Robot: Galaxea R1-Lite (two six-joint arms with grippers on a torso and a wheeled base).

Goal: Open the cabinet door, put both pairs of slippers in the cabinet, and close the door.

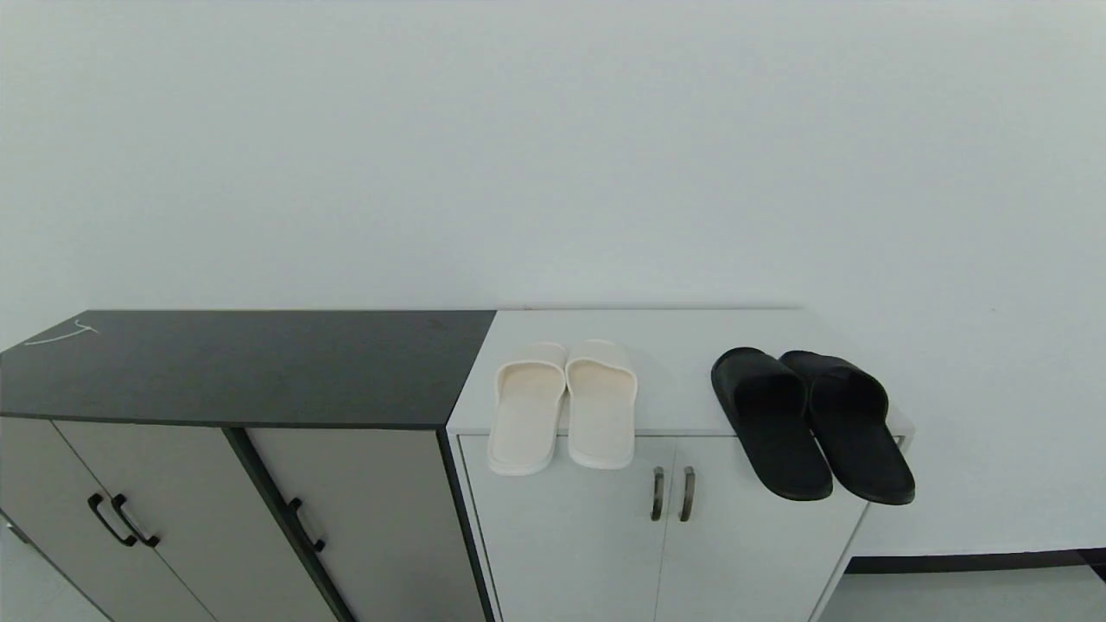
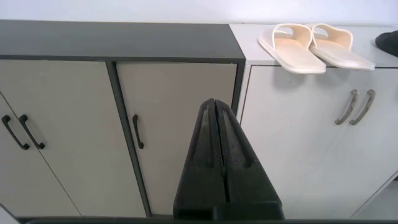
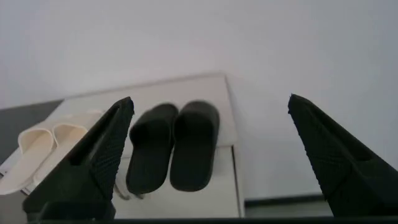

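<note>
A pair of cream slippers (image 1: pixel 563 404) and a pair of black slippers (image 1: pixel 810 422) lie side by side on top of the white cabinet (image 1: pixel 674 333), their heels sticking out over its front edge. The two doors of the white cabinet (image 1: pixel 570 536) are closed, with two grey handles (image 1: pixel 672 493) at the middle. My left gripper (image 2: pixel 214 107) is shut, with nothing in it, in front of the grey cabinet and apart from it. My right gripper (image 3: pixel 210 107) is open, well back from the black slippers (image 3: pixel 173 144). The cream slippers (image 2: pixel 314 46) also lie on the white cabinet in the left wrist view.
A grey cabinet with a black top (image 1: pixel 242 363) adjoins the white one on the left, its doors closed with black handles (image 1: pixel 121 520). A plain white wall (image 1: pixel 553 155) rises behind both. Bare floor (image 1: pixel 968 596) lies to the right of the white cabinet.
</note>
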